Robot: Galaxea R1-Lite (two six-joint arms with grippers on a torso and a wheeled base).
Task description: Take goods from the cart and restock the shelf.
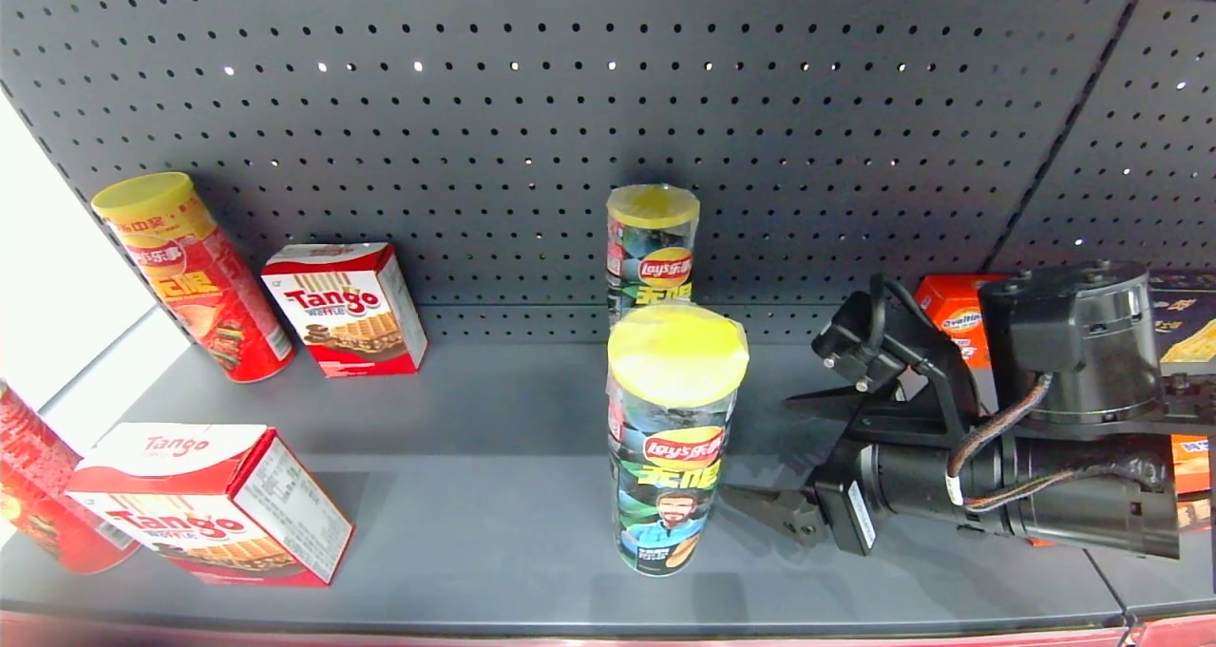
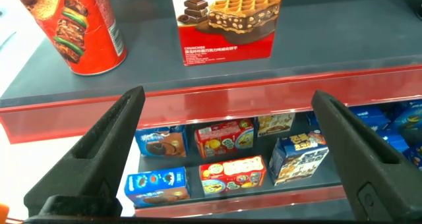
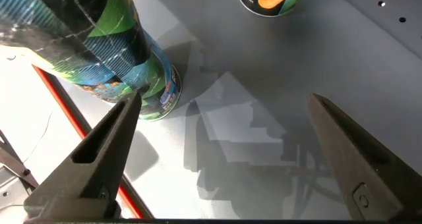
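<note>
matt painted metal shelf (image 1: 475, 457) with perforated back panel (image 1: 475, 105). the front can (image 1: 670, 466) has glossy wrap and a smooth plastic lid (image 1: 677, 354). the wafer box (image 1: 214, 504) is shiny cardboard.

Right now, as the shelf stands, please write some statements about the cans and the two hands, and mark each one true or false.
1. The front green can stands upright on the shelf. True.
2. The right hand is shut on that can. False: it is open, beside the can, not gripping it.
3. A second green can stands behind the front one, near the pegboard. True.
4. The red can at the back left lies on its side. False: it stands on its base.
5. The left hand holds something. False: it is open and empty.
</note>
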